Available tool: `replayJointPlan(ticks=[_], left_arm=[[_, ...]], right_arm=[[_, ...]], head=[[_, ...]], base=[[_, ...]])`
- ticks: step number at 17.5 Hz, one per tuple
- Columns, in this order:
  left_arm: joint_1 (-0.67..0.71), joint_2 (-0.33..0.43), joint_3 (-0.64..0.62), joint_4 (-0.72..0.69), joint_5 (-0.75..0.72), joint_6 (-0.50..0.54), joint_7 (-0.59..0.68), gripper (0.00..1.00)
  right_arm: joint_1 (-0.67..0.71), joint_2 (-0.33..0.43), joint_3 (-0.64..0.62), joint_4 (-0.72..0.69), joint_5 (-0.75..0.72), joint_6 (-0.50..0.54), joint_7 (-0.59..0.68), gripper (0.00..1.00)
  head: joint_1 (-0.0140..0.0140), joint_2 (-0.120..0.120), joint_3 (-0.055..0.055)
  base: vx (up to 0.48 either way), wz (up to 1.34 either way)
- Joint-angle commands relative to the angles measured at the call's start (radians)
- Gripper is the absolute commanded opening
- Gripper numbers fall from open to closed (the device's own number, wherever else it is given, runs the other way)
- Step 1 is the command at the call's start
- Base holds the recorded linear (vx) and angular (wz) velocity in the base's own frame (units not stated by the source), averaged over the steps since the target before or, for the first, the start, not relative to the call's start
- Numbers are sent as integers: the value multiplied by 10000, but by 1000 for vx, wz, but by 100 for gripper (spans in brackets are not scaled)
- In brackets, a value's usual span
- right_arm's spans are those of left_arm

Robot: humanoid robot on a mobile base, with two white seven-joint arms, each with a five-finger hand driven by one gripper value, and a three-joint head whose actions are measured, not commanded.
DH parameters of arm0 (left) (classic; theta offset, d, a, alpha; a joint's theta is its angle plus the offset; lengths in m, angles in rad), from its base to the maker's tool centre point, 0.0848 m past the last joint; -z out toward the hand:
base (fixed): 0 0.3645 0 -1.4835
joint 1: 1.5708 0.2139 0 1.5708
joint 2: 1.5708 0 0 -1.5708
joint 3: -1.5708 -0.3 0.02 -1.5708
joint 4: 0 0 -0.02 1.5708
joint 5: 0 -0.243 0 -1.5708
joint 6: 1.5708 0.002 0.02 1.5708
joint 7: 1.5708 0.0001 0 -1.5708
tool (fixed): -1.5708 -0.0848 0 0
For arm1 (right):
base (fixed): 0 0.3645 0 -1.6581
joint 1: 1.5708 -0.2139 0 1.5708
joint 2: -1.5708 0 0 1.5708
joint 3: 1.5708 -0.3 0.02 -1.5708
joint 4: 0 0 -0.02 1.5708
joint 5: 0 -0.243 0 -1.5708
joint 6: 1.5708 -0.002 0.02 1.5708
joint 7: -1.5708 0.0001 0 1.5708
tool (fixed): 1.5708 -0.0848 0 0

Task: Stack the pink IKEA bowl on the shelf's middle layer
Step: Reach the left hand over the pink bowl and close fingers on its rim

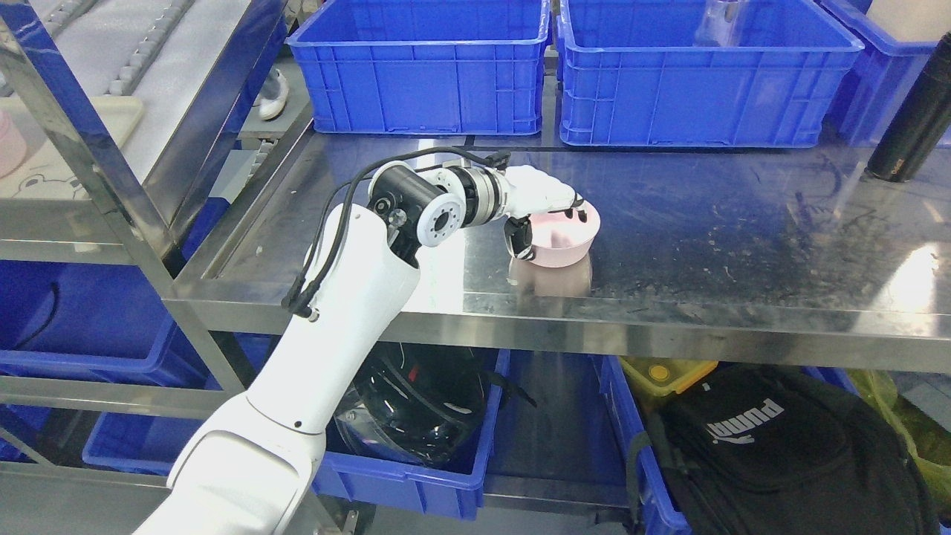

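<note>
Pink bowl (562, 239) sits at frame centre on the steel middle shelf (743, 245), left hand (546, 204) draped over its rim with fingers open around it; rim not gripped, no second bowl visible beneath.

Stainless steel shelving (669, 245) is filling the scene, its scuffed middle surface reflecting a bright light patch at the right. Two blue plastic crates (423, 67) are sitting along the far edge, and more blue crates (416, 475) are sitting on the layer below. A second steel rack (89, 141) is standing at left.
</note>
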Motion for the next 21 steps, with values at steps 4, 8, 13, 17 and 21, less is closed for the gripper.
replayJointPlan(ticks=[4, 8, 13, 17, 21], left_arm=[[-75, -3, -147, 1319, 33, -140, -4, 57], [-60, -3, -40, 1520, 95, -661, -4, 41], [-44, -3, 1001, 1428, 370, -1842, -65, 3], [-29, -3, 2517, 893, 1012, -2883, -142, 0], [63, -3, 3915, -118, 2165, -4144, -280, 0]], right_arm=[[215, -175, 0, -175, 0, 4, 7, 100], [215, -175, 0, -175, 0, 4, 7, 100], [215, -175, 0, -175, 0, 4, 7, 100], [215, -175, 0, -175, 0, 4, 7, 100], [215, -175, 0, -175, 0, 4, 7, 100]], head=[[0, 0, 0], [0, 0, 0], [0, 0, 0], [0, 0, 0], [0, 0, 0]], base=[[0, 0], [0, 0], [0, 0], [0, 0], [0, 0]])
